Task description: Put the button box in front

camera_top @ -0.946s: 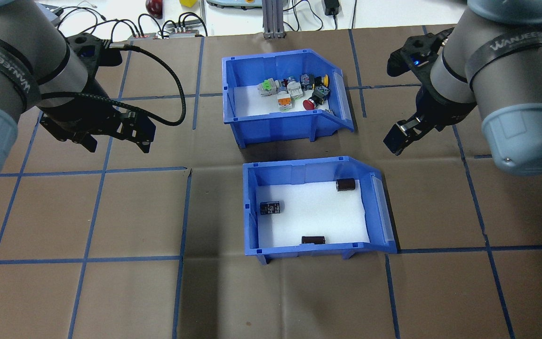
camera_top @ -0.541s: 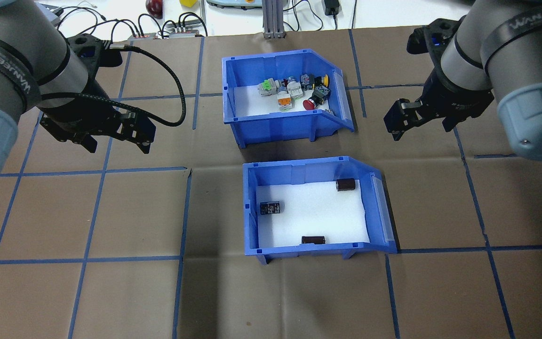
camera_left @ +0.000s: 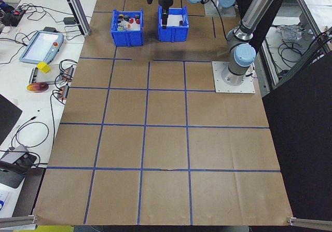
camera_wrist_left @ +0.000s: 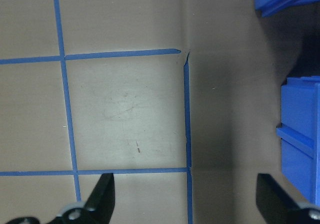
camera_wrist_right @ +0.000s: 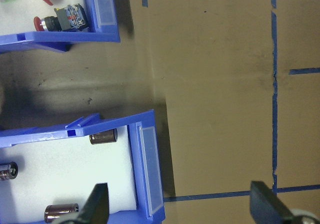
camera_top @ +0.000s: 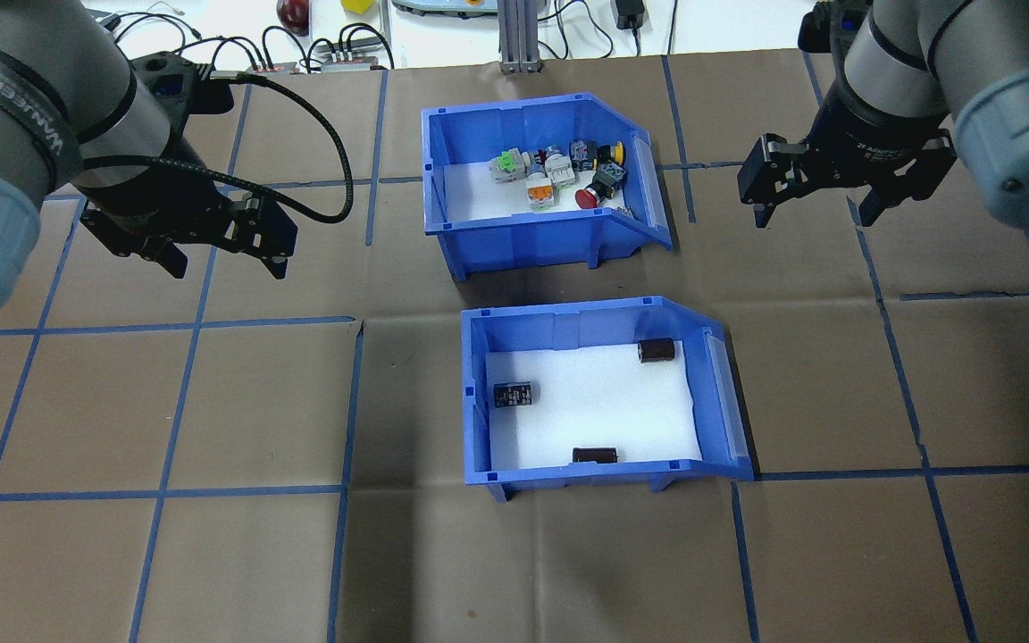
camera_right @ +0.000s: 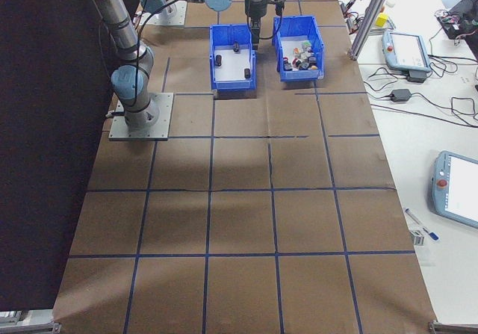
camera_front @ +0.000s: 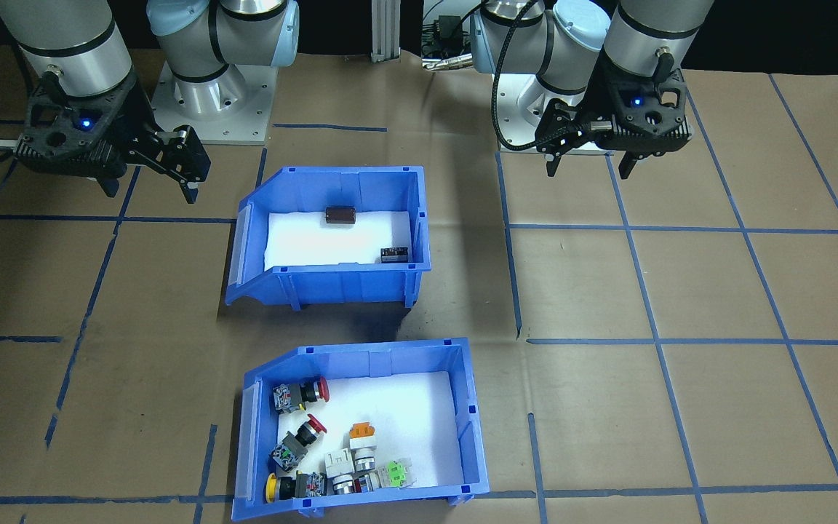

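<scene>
While both hands gape, button box (camera_top: 532, 232) rests

From here: button box (camera_left: 127, 28) and second blue bin (camera_left: 173, 27) side by side at far end of my desk (camera_left: 166, 138). Arm hangs between them. Pendant (camera_left: 40, 46) left.

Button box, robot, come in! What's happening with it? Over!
Left gripper open, empty. Right gripper open, empty. Button box untouched, far side of table. Capacitor bin sits between it and the robot.
</scene>
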Action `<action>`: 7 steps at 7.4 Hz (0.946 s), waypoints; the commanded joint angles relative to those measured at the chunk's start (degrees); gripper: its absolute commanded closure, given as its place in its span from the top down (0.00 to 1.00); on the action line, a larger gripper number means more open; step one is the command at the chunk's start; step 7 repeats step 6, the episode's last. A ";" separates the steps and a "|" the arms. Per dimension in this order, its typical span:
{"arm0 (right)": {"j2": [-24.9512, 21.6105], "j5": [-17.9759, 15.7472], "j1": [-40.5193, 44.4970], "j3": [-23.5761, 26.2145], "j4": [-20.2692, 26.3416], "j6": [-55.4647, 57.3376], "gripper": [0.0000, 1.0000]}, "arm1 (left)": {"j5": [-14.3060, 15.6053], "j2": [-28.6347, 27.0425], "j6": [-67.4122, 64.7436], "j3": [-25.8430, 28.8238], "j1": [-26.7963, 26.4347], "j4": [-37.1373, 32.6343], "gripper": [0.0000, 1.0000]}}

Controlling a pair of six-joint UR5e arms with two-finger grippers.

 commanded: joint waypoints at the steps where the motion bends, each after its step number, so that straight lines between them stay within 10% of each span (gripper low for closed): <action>1: -0.30 0.27 0.00 -0.12 0.51 0.02 1.00 | 0.11 -0.29 -0.02 0.10 0.01 -0.01 1.00; 7: 0.05 0.44 0.00 -0.03 0.51 -0.06 1.00 | 0.37 -0.82 0.16 -0.08 0.01 3.57 1.00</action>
